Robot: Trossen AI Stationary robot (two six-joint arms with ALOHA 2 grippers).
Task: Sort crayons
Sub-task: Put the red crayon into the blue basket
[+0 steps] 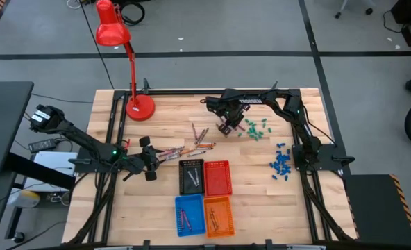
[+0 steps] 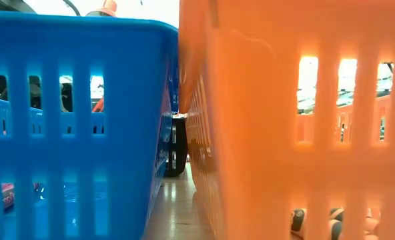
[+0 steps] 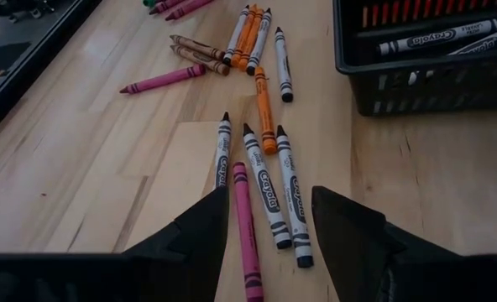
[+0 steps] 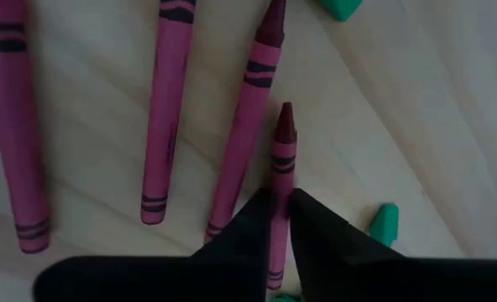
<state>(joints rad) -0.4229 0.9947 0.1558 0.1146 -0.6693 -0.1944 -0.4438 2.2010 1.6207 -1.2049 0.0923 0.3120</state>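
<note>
Tool work first, seen from above: the right tool [image 1: 228, 126] sits low over the bench [image 1: 164, 111] by the green pieces [image 1: 256, 128], while the left tool [image 1: 148, 159] hovers at the end of a crayon row [image 1: 181, 150], with the black basket [image 1: 191, 176] just beside.

Level with the bench, only the blue basket [image 2: 71, 120] and orange basket [image 2: 284, 133] fill the sight.

From the left wrist, its fingers stand apart, straddling a pink crayon [image 3: 247, 226] and black crayons [image 3: 265, 184] lying lengthwise straight ahead.

From the right wrist, fingers are clamped on a maroon crayon [image 4: 283, 143], its tip pointing away, parallel to three magenta crayons [image 4: 169, 109] alongside.
</note>
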